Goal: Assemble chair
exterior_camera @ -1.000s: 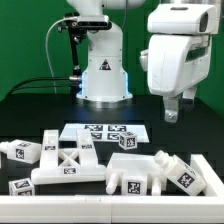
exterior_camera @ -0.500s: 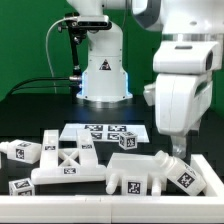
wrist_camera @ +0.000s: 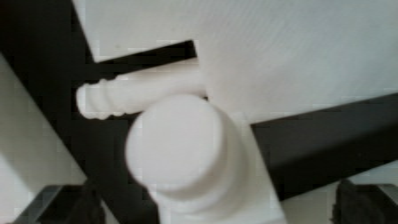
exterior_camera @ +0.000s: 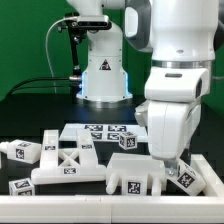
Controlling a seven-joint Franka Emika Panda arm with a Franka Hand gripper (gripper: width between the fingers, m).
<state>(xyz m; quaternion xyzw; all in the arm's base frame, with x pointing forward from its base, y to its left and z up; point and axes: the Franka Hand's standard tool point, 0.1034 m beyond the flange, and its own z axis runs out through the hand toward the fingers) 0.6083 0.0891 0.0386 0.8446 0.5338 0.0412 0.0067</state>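
room is tight at the near edge on the exterior view's right: my gripper (exterior_camera: 178, 163) hangs low among the chair pieces (exterior_camera: 135, 178), jaws spread wide either side of one rounded leg (wrist_camera: 187, 150), gripping nothing. one cross-braced panel (exterior_camera: 70, 160) lies toward that view's left, with one marker board (exterior_camera: 100, 130) farther back.

A thick white chair leg (wrist_camera: 187, 155) with a smooth domed end fills the middle of the picture, soft and blurred from closeness. Just beyond it, a slimmer white peg (wrist_camera: 128, 95) with a ridged, stepped tip lies crosswise, its other end meeting the edge of a broad white slab (wrist_camera: 302, 50). The black desk (wrist_camera: 54, 60) shows in bands between the white pieces, and another pale surface (wrist_camera: 22, 130) lies at one edge. Two dark, blurred fingers (wrist_camera: 63, 205) of the tool (wrist_camera: 210, 208) stand wide apart, flanking the leg.
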